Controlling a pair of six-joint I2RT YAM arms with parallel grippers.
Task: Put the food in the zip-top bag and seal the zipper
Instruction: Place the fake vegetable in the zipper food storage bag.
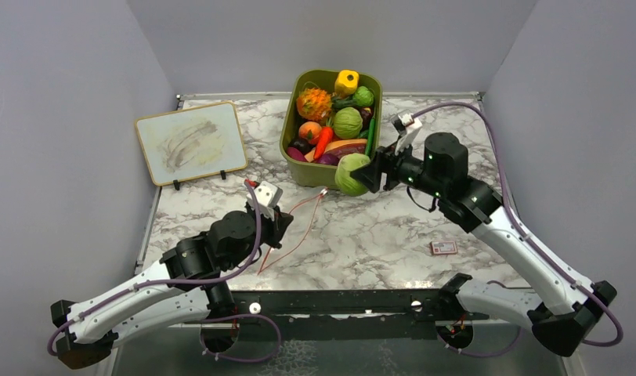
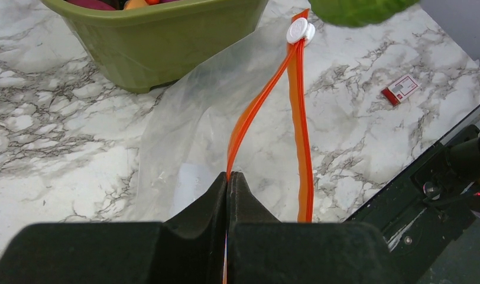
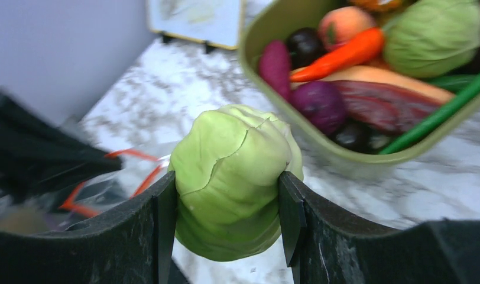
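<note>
The clear zip-top bag (image 2: 190, 124) is held up over the marble in front of the bin, its mouth spread apart. My left gripper (image 2: 228, 176) is shut on one side of the orange-red zipper (image 2: 299, 118), whose white slider (image 2: 300, 29) sits at the far end. My right gripper (image 3: 226, 183) is shut on a light-green cabbage ball (image 3: 232, 171), held in the air just in front of the bin (image 1: 287, 139) and beyond the bag's far end. A second cabbage ball (image 1: 347, 123), the bumpy orange fruit (image 1: 313, 103) and the peach-orange fruit (image 1: 309, 130) lie in the bin.
The olive-green bin also holds a carrot (image 3: 341, 56), purple vegetables and a yellow pepper (image 1: 346, 81). A small whiteboard (image 1: 191, 142) stands at the back left. A small red card (image 1: 443, 247) lies on the marble at the right. Grey walls enclose three sides.
</note>
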